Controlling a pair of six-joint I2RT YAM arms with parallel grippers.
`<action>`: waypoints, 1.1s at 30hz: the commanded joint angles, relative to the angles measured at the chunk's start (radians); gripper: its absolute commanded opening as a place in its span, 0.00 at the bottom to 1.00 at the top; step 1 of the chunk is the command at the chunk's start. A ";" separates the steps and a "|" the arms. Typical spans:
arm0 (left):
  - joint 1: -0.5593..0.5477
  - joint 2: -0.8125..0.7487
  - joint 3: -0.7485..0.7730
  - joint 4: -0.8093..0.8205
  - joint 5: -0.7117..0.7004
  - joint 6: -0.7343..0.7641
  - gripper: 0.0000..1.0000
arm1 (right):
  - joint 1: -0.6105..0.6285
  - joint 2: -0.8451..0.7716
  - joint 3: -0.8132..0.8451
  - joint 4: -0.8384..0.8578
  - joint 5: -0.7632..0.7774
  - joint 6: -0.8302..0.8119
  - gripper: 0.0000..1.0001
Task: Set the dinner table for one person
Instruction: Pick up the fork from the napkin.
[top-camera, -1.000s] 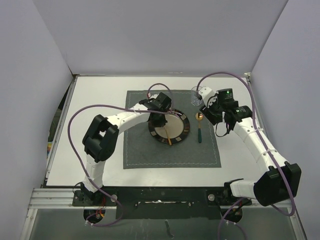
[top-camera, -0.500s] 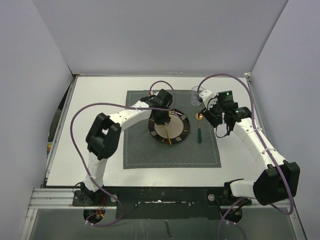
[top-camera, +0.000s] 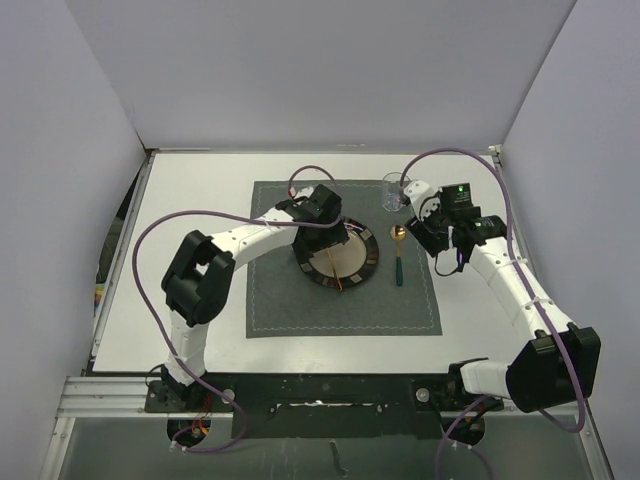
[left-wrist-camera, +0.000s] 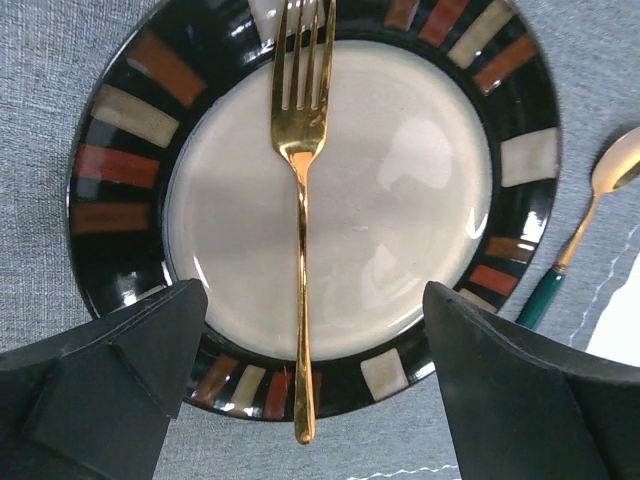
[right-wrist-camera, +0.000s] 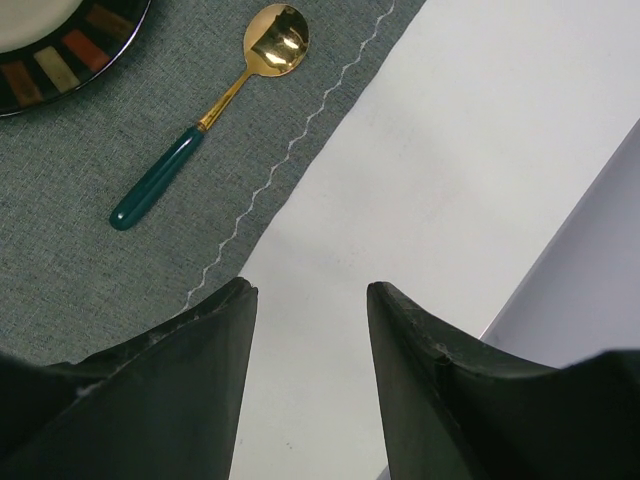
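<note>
While on plate (left-wrist-camera: 120, 165), fork (left-wrist-camera: 302, 250) tines twd back

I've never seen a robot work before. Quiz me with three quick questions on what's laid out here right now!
1. True or false: the fork lies across the plate.
2. The spoon has a handle that is: A red, B green, C white.
3. Fill in: the left gripper above the plate is ___, holding nothing.
Key: 1 true; 2 B; 3 open.
</note>
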 joint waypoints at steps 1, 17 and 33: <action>0.000 -0.097 0.024 0.021 -0.033 -0.002 0.89 | -0.006 -0.031 -0.003 0.033 -0.011 0.002 0.49; -0.006 0.127 0.242 -0.124 0.075 0.038 0.35 | -0.012 -0.102 -0.050 0.053 0.009 -0.026 0.50; -0.035 0.034 0.162 -0.249 -0.017 -0.018 0.35 | -0.002 -0.154 -0.116 0.090 0.013 -0.045 0.50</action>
